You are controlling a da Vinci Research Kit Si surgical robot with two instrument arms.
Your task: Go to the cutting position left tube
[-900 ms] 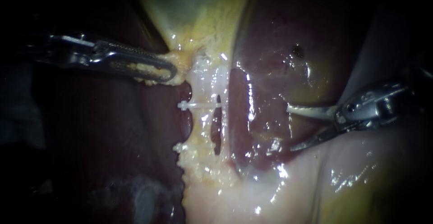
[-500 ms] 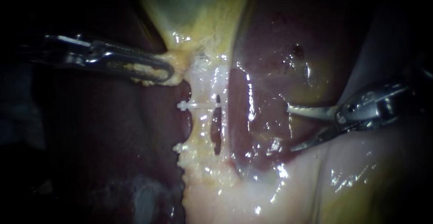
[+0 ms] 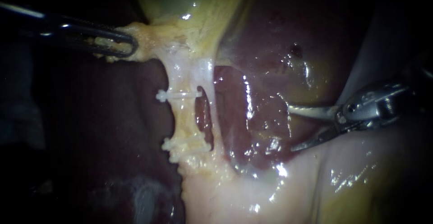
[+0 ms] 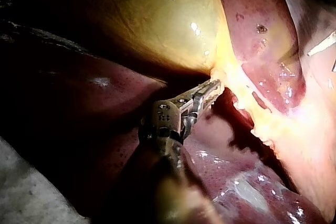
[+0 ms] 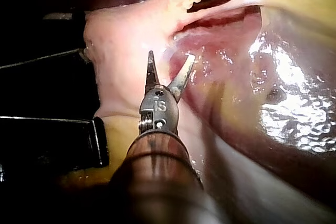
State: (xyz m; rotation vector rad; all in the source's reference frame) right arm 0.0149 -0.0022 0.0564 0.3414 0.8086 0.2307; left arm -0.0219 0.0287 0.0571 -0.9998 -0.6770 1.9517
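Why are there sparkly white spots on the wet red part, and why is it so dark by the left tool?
Endoscope view: light bounces off the wet liver as sparkles; it hits the middle, so the left instrument, holding yellow tissue, sits in shadow. Right wrist view: a big glittery patch on the liver. Left wrist view: small glints on the gallbladder.

Darkness rings the lit scene; a pale grey surface (image 4: 23, 195) borders it.

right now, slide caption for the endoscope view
Left instrument grips tissue by the gallbladder, beside the clipped tube; right instrument open over the liver
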